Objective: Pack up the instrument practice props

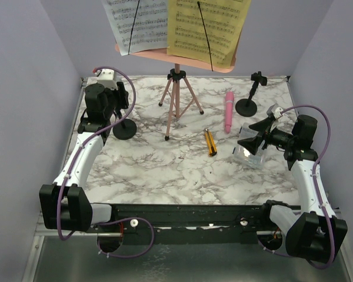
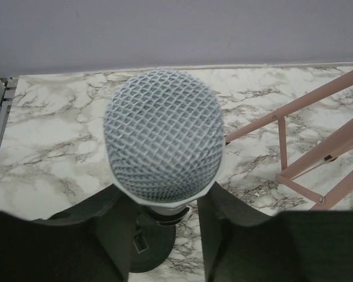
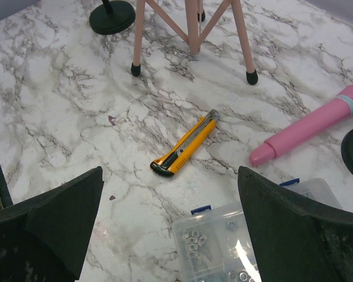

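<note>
The left claw straddles the grey-white toy microphone just under its mesh head, toward the far left of the desk. Whether it pinches the shaft yet I cannot tell. Better to grip the shaft squarely and lift straight up, so the black round-based mount beneath does not tip. The right claw hangs wide open and empty above the clear plastic box. The mesh head hides the contact, and the sheet-music pages are cut off at the top.

No legible text; seemingly only blurred notation on sheet-music pages
</note>
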You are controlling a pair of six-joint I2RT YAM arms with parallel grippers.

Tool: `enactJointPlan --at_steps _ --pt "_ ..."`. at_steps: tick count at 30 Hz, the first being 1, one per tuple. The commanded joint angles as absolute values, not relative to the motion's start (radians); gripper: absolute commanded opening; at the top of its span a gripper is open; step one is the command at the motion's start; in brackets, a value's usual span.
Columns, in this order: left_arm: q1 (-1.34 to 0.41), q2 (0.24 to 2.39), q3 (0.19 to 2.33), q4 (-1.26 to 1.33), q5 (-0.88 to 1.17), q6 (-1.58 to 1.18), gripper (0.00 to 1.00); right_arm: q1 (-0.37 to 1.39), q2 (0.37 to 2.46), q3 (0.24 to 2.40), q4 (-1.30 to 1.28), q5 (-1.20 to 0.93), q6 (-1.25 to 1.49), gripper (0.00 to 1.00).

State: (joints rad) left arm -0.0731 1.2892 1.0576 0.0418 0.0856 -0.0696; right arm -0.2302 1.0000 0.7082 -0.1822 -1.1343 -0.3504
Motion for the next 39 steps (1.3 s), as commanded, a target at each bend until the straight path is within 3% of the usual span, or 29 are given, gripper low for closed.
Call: enactJointPlan --at_steps 1,2,6,13,26,39 --pt "-0.068 1.295 1.043 0.072 0.064 -0.045 0.28 -0.235 0.980 0.706 -0.207 -1.160 -0.364 1.00" --pt "-0.068 1.293 1.043 0.072 0.062 -0.044 0.15 -0.235 0.980 0.707 -0.207 -1.160 -0.365 1.00" --pt "-0.069 1.260 1.037 0.072 0.067 -0.044 0.00 -0.235 0.979 0.708 -0.209 -1.161 -0.367 1.00" --pt "-0.068 1.141 1.026 0.046 0.135 -0.078 0.00 -0.235 0.980 0.708 -0.210 -1.163 -0.367 1.00" --pt "-0.068 0.921 0.971 -0.066 0.452 -0.216 0.00 -0.235 0.991 0.707 -0.210 -1.161 -0.373 1.00" --pt "-0.135 0.878 0.963 -0.074 0.669 -0.401 0.00 -0.235 1.001 0.705 -0.210 -1.147 -0.380 1.00"
